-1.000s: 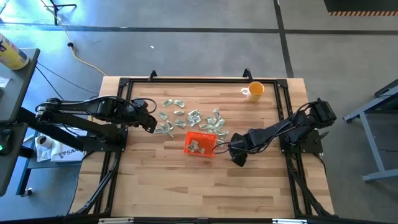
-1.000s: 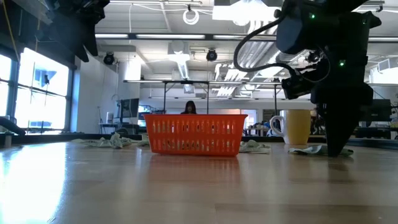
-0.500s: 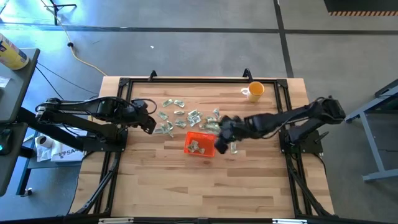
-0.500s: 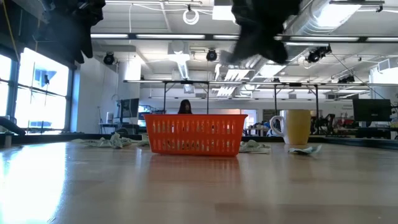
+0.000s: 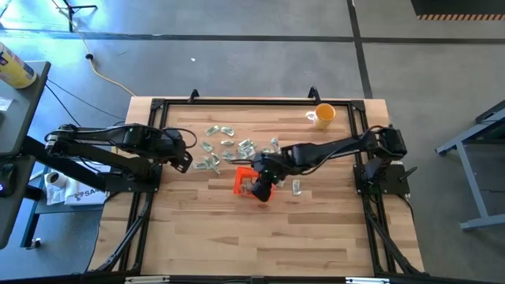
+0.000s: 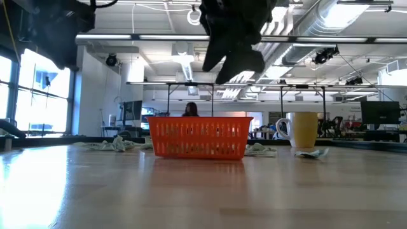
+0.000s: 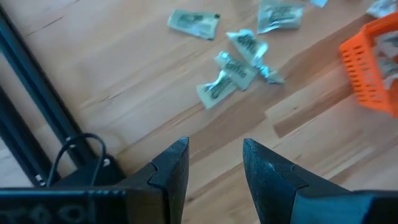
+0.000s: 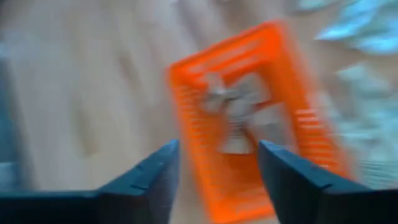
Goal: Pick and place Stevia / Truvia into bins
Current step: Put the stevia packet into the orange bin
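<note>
The orange bin (image 5: 242, 183) stands at the table's middle and holds a few sachets (image 8: 239, 118). My right gripper (image 5: 263, 189) hangs open above the bin's right end (image 8: 217, 149), clear of it in the low view (image 6: 232, 54). Several pale green Stevia sachets (image 5: 237, 148) lie flat on the wood just beyond the bin, and one lies alone (image 5: 297, 187) to its right. My left gripper (image 5: 185, 160) hovers open at the left of the pile (image 7: 216, 149), above bare wood with sachets (image 7: 239, 62) ahead of it.
A yellow-orange cup (image 5: 323, 115) stands at the far right of the table. A black frame rail (image 5: 237, 102) runs round the table's edges. Bare wood lies between the bin and the near edge (image 5: 252, 244).
My right gripper has risen from the table just right of the bin and swung toward the table's left, ending above the bin. The lone sachet beside the bin stays on the wood. The bin has kept its place.
</note>
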